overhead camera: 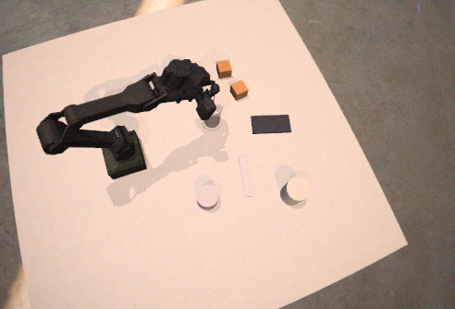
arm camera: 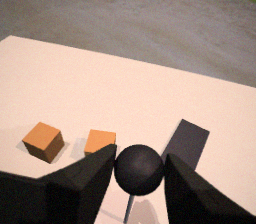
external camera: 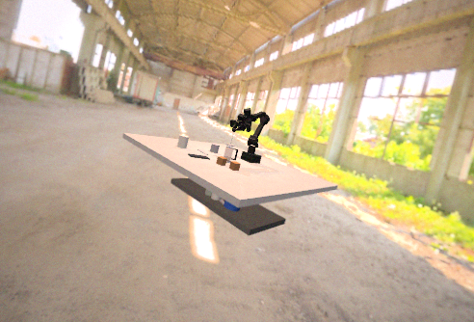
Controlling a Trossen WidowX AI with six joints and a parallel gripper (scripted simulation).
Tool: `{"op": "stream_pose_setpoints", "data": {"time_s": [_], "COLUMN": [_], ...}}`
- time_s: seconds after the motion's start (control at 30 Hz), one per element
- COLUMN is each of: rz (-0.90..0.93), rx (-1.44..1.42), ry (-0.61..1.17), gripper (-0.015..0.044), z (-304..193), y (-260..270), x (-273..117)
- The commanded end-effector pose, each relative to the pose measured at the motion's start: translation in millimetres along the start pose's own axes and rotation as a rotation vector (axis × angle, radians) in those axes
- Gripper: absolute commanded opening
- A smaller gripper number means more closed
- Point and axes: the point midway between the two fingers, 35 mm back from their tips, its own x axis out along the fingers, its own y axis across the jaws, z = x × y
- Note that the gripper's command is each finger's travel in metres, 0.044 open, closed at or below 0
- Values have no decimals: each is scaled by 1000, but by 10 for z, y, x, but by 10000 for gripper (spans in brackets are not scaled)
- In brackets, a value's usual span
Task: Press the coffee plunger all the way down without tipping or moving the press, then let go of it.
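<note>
The black parallel-jaw claw is clamped on the round black plunger knob at the wrist view's bottom centre. The knob tops the clear glass coffee press, mid-frame in the top view. Two orange cubes lie left; a dark flat rectangle lies right.

Coffee press standing upright on the surface, small clear cylinder. Its round black plunger knob sitting raised on a thin rod, being clamped between the hand's fingers.
</note>
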Motion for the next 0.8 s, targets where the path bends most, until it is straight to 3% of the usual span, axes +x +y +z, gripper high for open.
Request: {"op": "stream_pose_setpoints", "data": {"time_s": [0.0, 0.77], "rz": [2, 2], "rx": [-8, -8], "ry": [22, 22], "gripper": [112, 112], "z": [-120, -419], "y": [4, 2], "x": [66, 307]}}
